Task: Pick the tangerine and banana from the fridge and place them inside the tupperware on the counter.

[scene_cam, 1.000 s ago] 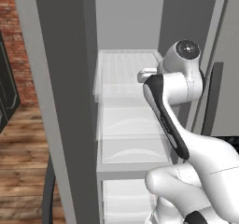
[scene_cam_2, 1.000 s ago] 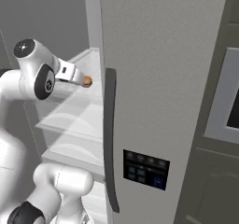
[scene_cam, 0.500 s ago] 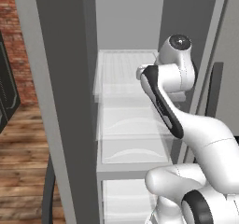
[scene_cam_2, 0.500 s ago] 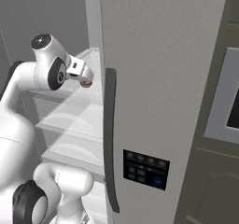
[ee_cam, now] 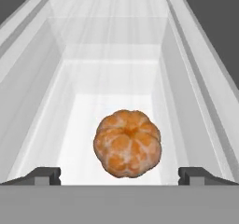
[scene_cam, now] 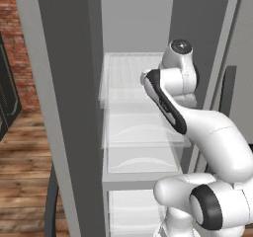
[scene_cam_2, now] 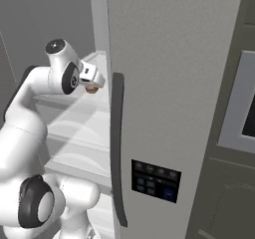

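Looking down the hand cam, the tangerine (ee_cam: pixel 127 143) sits on a frosty translucent white shelf (ee_cam: pixel 116 78) inside the fridge (scene_cam: pixel 74 83), a bumpy, segmented, slightly squashed ball, below centre. The gripper (ee_cam: pixel 119 175) is spread wide and holding nothing, its dark blocky fingertips (ee_cam: pixel 44 175) at roughly 8 and 4 o'clock of the fruit, not touching it. From the right base cam, the glossy white arm (scene_cam_2: pixel 30 103) reaches in past the smooth grey door with its dark curved handle (scene_cam_2: pixel 117 148).
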Controlling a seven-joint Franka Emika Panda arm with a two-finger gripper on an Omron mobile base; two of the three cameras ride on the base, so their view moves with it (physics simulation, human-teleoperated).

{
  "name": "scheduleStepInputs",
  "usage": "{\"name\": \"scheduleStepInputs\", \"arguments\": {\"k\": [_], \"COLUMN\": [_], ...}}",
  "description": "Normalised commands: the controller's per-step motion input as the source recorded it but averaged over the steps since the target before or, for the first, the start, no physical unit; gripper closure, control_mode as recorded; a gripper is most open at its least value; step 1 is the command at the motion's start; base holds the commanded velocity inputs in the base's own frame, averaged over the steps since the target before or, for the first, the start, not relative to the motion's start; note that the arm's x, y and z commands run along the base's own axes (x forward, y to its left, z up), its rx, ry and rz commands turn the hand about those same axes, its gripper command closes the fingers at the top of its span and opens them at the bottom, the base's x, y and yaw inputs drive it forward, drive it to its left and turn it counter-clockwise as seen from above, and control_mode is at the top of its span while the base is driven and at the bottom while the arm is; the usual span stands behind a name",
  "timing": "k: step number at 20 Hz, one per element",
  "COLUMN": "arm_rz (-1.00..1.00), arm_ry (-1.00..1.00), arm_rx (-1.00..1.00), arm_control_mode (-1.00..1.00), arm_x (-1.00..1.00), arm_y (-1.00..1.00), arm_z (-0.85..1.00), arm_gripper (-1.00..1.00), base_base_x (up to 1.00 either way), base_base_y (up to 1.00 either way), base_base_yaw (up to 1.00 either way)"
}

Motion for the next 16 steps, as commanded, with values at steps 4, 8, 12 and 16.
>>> {"name": "scheduleStepInputs", "arguments": {"k": [4, 8, 12, 16], "arm_rz": [0.00, 0.00, 0.00, 0.00], "arm_ry": [0.02, 0.00, 0.00, 0.02], "arm_rx": [0.00, 0.00, 0.00, 0.00], "arm_control_mode": [-1.00, -1.00, -1.00, -1.00], "arm_x": [0.40, 0.29, 0.06, 0.01], "arm_y": [-0.03, -0.04, -0.01, 0.00], "arm_z": [-0.22, -0.15, -0.18, -0.20], "arm_gripper": [-1.00, -1.00, -1.00, -1.00], "base_base_x": [0.00, 0.00, 0.00, 0.00], "base_base_y": [0.00, 0.00, 0.00, 0.00], "base_base_yaw": [0.00, 0.00, 0.00, 0.00]}}
